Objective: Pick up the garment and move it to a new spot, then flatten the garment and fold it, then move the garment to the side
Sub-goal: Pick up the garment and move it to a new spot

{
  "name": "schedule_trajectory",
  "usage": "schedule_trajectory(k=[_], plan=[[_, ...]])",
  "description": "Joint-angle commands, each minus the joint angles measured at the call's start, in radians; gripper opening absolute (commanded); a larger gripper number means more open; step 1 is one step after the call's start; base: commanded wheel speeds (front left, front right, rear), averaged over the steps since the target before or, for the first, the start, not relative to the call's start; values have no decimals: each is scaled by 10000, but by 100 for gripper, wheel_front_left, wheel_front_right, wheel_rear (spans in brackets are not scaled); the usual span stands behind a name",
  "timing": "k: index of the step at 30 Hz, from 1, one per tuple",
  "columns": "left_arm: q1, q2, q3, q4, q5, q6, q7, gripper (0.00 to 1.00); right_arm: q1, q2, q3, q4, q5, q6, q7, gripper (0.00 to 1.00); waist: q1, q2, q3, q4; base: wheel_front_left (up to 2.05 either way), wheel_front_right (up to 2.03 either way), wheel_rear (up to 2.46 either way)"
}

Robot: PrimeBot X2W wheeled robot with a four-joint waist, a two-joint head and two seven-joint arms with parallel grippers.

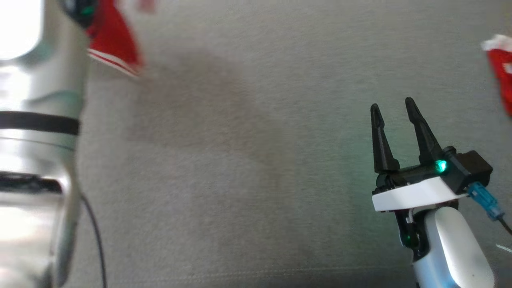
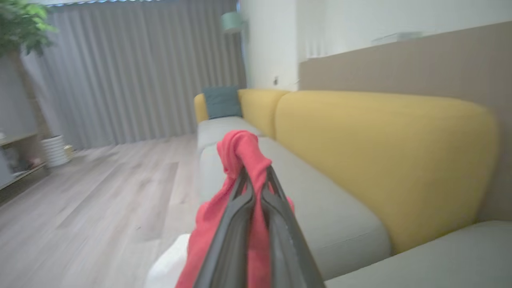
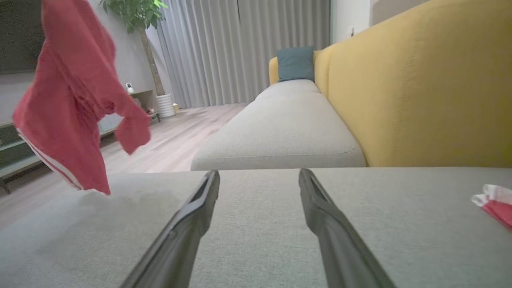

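Left gripper: the left gripper (image 2: 256,170) has its two long dark fingers pressed together, pinching a fold of the red fabric garment with white stripes along its hem (image 2: 240,156). It rises from the bottom centre of the left wrist view.
Garment: it hangs in the air, bunched over the fingertips and drooping below them. In the head view it is a blurred red shape in the upper left corner. In the right wrist view it dangles at the upper left, with its striped hem low over the seat; whether it touches cannot be told.
Left forearm: the shiny silver forearm with a black band (image 1: 40,140) runs down the left edge of the head view.
Right gripper: the right gripper (image 1: 392,103) has its jaws spread wide and holds nothing. It sits at the lower right of the head view, with a green light on its base.
Surface: a grey fabric sofa seat (image 1: 248,160) lies under both arms.
Second cloth: a small red and white piece of cloth (image 1: 500,68) lies on the seat at the right edge, well apart from the garment.
Backrest: mustard-yellow upholstered cushions (image 2: 380,152) are on the right of the left wrist view.
Far end: a teal square pillow (image 2: 222,102) is at upper centre.
Room: grey pleated curtains (image 2: 140,72) and a pale wood floor (image 2: 100,188) are on the left.
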Motion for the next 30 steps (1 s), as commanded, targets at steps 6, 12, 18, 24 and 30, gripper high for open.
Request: schedule_trajectory(k=[6,12,18,24,30], plan=[[-414,-176,-378,-1703,-612,-56,619,0,-94,20,278,-163,306,65,-244,100,0,0,-371,-1238,0,0,0],[1088,-196,-584,-1794,-836,125,993,0,-180,20,344,59,508,65,-394,100,0,0,-46,-1798,0,0,0],[3019,-336,-584,-828,-1028,692,478,0,-305,20,372,315,629,65,-519,100,0,0,150,-2012,0,0,0],[3909,-185,-955,147,-487,1425,-299,0,-363,20,392,448,684,65,-585,100,0,0,127,-2043,0,0,0],[4234,-220,-961,636,-455,1811,-915,100,-276,20,353,559,641,65,-609,100,0,0,-67,-1920,0,0,0]])
